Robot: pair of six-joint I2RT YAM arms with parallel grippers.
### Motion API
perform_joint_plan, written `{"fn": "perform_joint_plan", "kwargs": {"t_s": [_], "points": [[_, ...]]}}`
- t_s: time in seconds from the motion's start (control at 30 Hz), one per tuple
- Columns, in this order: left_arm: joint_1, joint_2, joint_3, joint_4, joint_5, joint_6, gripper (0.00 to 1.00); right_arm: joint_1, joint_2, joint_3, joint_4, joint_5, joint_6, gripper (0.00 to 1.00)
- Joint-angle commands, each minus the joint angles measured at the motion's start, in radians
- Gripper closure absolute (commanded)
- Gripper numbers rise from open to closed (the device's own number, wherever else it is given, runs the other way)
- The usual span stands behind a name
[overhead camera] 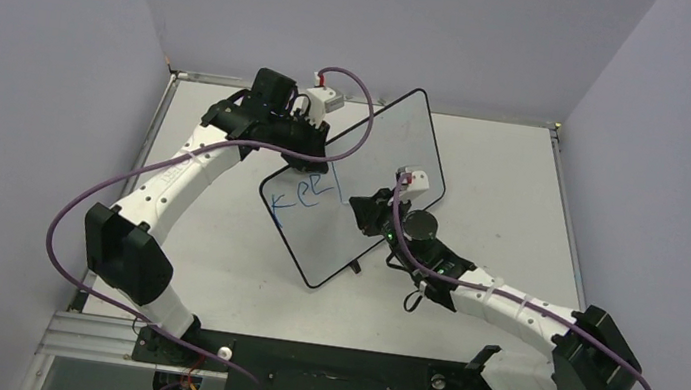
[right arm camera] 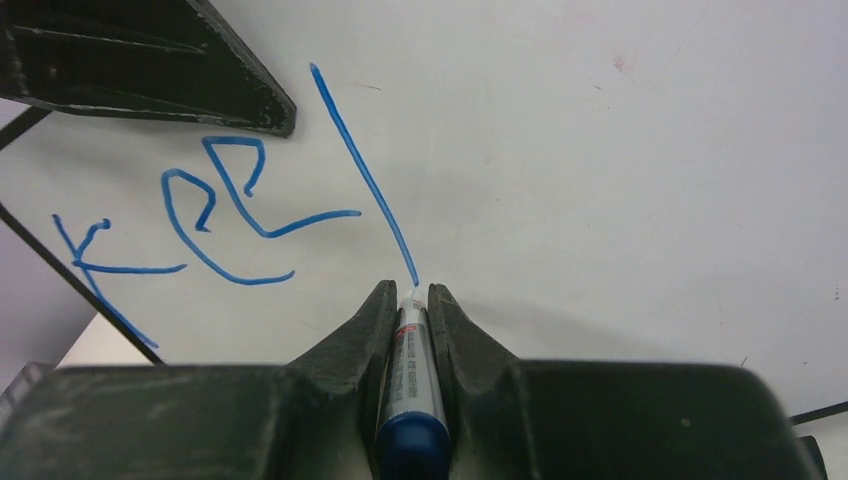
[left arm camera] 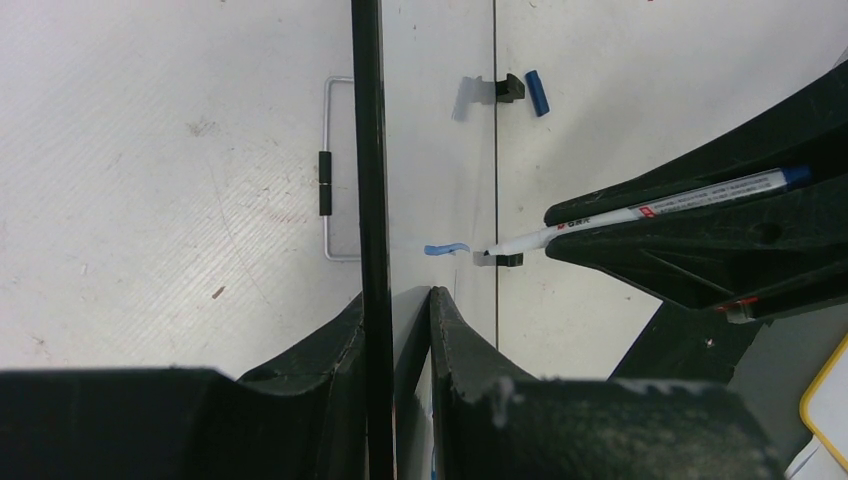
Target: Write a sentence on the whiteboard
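Pinching a marker (right arm camera: pixel 410 370) with a blue end between its two fingers, the right end effector (right arm camera: pixel 407 295) holds the tip on the whiteboard (overhead camera: pixel 393 146), exactly at the lower end of a long blue stroke. The sentence (right arm camera: pixel 215 210), only a few blue letters, lies to the left of this tip, near the left end effector (left arm camera: pixel 397 300). That one is closed on the black rim at the board's edge. The board sits slantwise on the surface (overhead camera: pixel 515 177).
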Motion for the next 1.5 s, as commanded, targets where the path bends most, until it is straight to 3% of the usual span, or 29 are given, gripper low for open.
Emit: {"fn": "perform_joint_plan", "kwargs": {"t_s": [0.0, 0.6, 1.47], "points": [[-0.012, -0.018, -0.001, 0.096, -0.07, 0.115, 1.0, 0.011, -0.082, 0.076, -0.042, -0.021, -0.02, 1.0], [-0.018, -0.02, -0.006, 0.092, -0.07, 0.115, 1.0, 0.005, 0.059, 0.283, 0.003, 0.0, -0.059, 1.0], [-0.02, -0.019, -0.008, 0.092, -0.068, 0.118, 1.0, -0.07, 0.123, 0.287, -0.002, 0.016, -0.076, 1.0]]}}
